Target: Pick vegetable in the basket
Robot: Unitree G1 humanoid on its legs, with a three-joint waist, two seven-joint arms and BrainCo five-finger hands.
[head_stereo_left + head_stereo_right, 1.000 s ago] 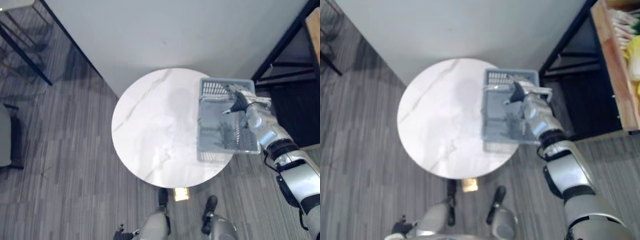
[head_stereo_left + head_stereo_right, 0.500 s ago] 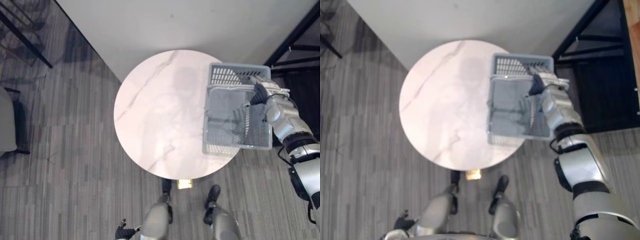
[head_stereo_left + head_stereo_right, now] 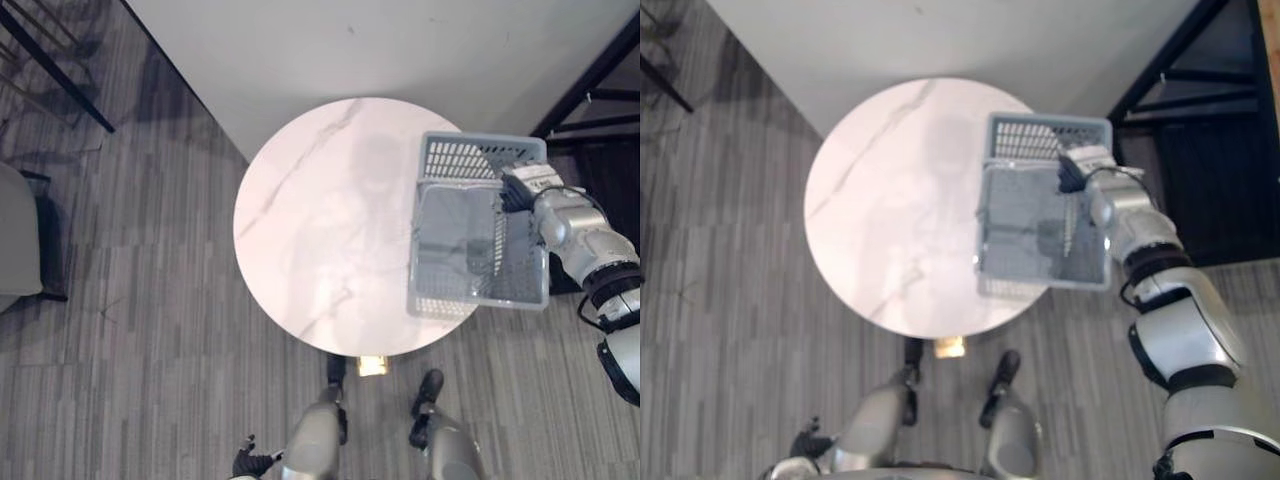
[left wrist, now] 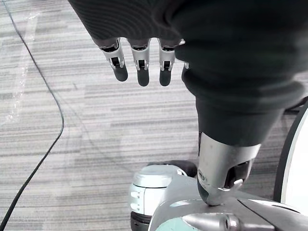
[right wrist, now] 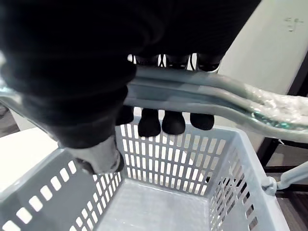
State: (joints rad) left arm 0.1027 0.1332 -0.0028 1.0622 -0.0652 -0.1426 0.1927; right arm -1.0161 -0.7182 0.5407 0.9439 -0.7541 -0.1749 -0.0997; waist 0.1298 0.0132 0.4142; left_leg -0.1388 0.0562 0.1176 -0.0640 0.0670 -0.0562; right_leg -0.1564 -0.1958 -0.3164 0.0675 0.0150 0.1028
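1. Basket [image 3: 480,158]: a grey slatted crate that sits at the desk's [image 3: 320,220] right edge, with its outer side overhanging the rim.
2. The right hand [image 3: 520,190] carries it from above. In the right wrist view its fingers [image 5: 163,122] are wrapped round the handle [image 5: 202,94], dark tips hooked under the bar, so the load hangs from the grip and is not pinched.
3. Carrying it by the handle leaves the mouth facing up and unobstructed, which suits dropping produce in from above.
4. I cannot tell whether its bottom touches the desk or hangs just over it. It looks level either way.
5. Inside, the bottom is bare. No vegetable is in it yet, so I judge the task to be at its start, with the container being brought into place.
6. The left hand [image 4: 139,72] hangs low beside the desk, over the floor [image 4: 72,120], its fingers straight and slack with nothing in them. It is idle, probably kept free for the picking.
7. Risk: with part of it off the desk's edge, letting go here could tip it, so a firm hold makes sense.
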